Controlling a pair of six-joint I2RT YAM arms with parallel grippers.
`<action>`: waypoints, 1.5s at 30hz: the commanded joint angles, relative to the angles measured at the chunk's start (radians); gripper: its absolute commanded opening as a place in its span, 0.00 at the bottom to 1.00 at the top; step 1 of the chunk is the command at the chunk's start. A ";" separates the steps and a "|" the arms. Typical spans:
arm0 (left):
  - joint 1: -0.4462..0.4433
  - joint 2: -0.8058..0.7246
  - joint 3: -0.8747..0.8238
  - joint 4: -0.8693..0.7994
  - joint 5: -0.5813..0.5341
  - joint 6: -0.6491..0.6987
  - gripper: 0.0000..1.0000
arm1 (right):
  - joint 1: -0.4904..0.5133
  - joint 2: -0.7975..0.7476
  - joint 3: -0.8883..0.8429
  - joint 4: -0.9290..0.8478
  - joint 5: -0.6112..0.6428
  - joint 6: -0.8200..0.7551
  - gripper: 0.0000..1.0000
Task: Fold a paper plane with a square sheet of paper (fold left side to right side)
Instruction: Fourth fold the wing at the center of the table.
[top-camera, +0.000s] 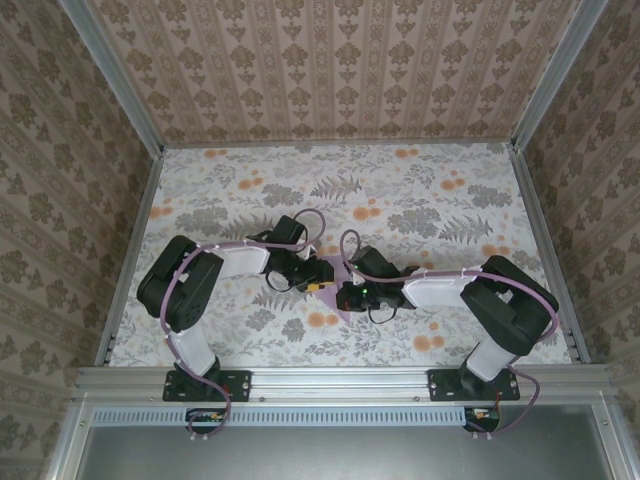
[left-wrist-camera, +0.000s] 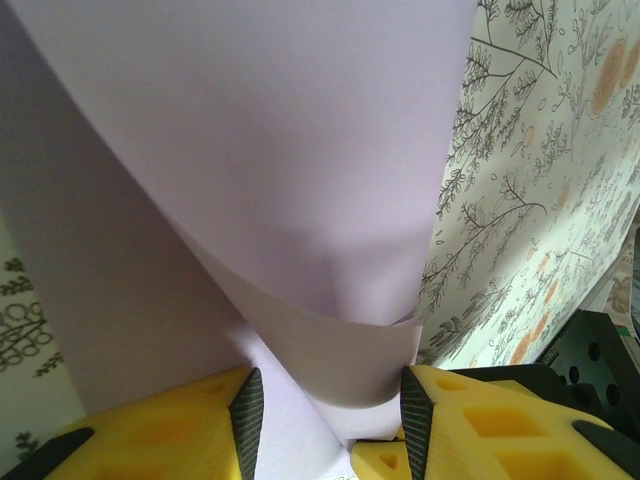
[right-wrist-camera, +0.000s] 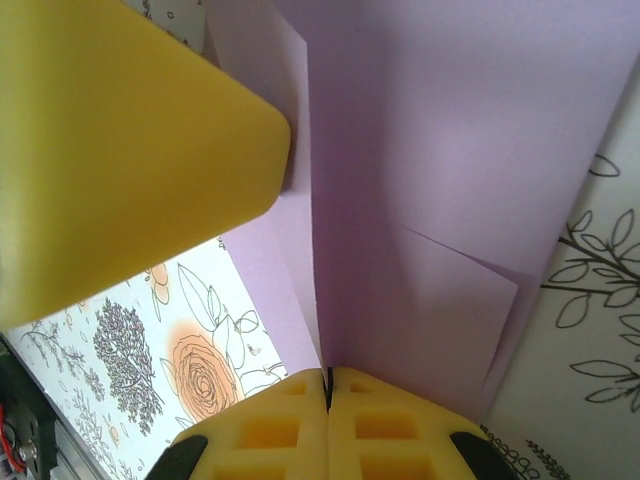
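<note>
The paper plane (top-camera: 326, 268) is a pale lilac sheet, partly folded, lying on the table between both wrists at mid-table. In the left wrist view the paper (left-wrist-camera: 300, 150) curls up in a loose bend, and its lower edge sags between the wide-apart fingers of my left gripper (left-wrist-camera: 330, 420), which is open. My right gripper (right-wrist-camera: 327, 385) is shut on the paper (right-wrist-camera: 430, 150), pinching a standing layer along a crease; a folded flap lies to the right. One yellow finger of the left gripper (right-wrist-camera: 120, 150) looms against the sheet from the upper left.
A floral tablecloth (top-camera: 420, 200) with orange flower prints covers the table. Patterned walls and aluminium rails (top-camera: 340, 378) box it in. The two arms (top-camera: 190, 285) (top-camera: 500, 300) reach in from either side, wrists nearly touching. Free cloth lies behind them.
</note>
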 joint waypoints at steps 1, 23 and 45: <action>-0.002 0.029 0.011 -0.057 -0.059 0.000 0.43 | -0.011 -0.029 -0.015 0.029 -0.024 0.013 0.00; -0.002 0.046 0.016 -0.069 -0.064 0.002 0.44 | -0.026 -0.066 -0.003 -0.047 -0.027 -0.046 0.12; -0.002 0.035 0.016 -0.058 -0.060 -0.007 0.44 | 0.231 0.022 0.269 -0.477 0.515 -0.171 0.48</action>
